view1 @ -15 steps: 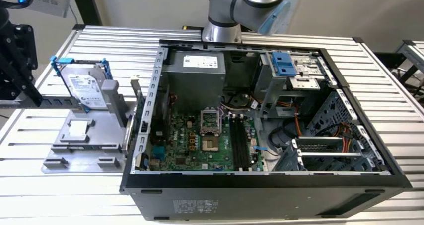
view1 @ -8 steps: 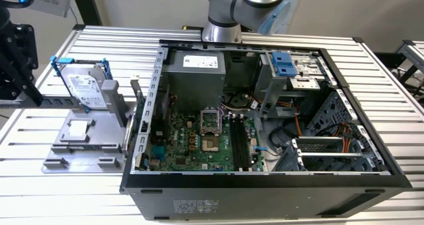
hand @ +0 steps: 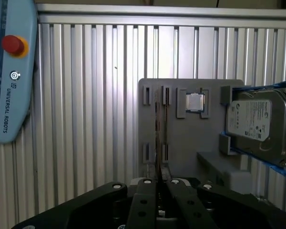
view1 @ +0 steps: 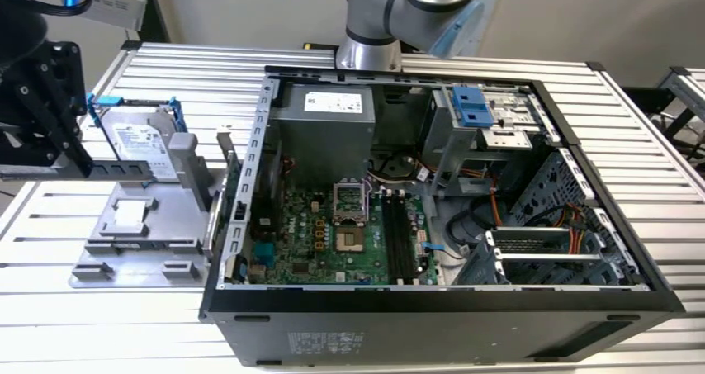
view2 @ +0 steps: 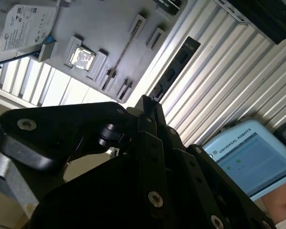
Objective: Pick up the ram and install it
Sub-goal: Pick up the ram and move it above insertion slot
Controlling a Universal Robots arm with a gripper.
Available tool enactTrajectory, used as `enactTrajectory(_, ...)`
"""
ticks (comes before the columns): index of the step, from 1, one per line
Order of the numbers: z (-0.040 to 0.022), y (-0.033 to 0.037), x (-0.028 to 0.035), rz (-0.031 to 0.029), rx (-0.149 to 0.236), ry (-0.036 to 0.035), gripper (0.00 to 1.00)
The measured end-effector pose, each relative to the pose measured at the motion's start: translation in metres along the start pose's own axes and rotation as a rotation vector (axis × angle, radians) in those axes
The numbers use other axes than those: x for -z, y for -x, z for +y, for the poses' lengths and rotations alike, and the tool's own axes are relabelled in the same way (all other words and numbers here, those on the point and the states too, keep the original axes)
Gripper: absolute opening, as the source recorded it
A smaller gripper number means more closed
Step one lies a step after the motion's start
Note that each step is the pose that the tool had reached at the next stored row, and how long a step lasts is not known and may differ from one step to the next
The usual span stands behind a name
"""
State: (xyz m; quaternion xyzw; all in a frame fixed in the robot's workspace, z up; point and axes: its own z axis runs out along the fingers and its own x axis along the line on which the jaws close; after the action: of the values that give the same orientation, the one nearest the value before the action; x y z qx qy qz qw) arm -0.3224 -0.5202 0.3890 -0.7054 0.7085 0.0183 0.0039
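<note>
Ram (view2: pixel 175 67) gripped near its middle by the clenched gripper (view2: pixel 148 102), sticking out past the tips over the grey parts tray (hand: pixel 190 138), near the hard drive (hand: pixel 257 124), well apart from the open PC case (view1: pixel 441 304).

Table (view1: pixel 650 143): ribbed aluminium slats.
Computer case (view1: pixel 441 316): open black tower lying on its side.
Motherboard (view1: pixel 314 246): green, flat inside the case.
CPU socket (view1: pixel 350 205): bare, mid-board.
Memory slots (view1: pixel 400 238): long, black, just beside the socket, toward the exterior view's right.
Power supply (view1: pixel 325 118): grey box at the case's far end.
Fixture (view1: pixel 144 242): grey tray at the exterior view's left of the case.
Hard drive (view1: pixel 138 139): silver, blue bracket, upright on the fixture.
Gripper (view1: pixel 39 101): black, beside the hard drive.
</note>
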Motion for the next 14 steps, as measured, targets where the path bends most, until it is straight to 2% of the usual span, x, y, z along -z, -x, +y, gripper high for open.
enactTrajectory(14,-0.0506,0.0003,0.0010,0.0000,0.000,0.0000,0.00)
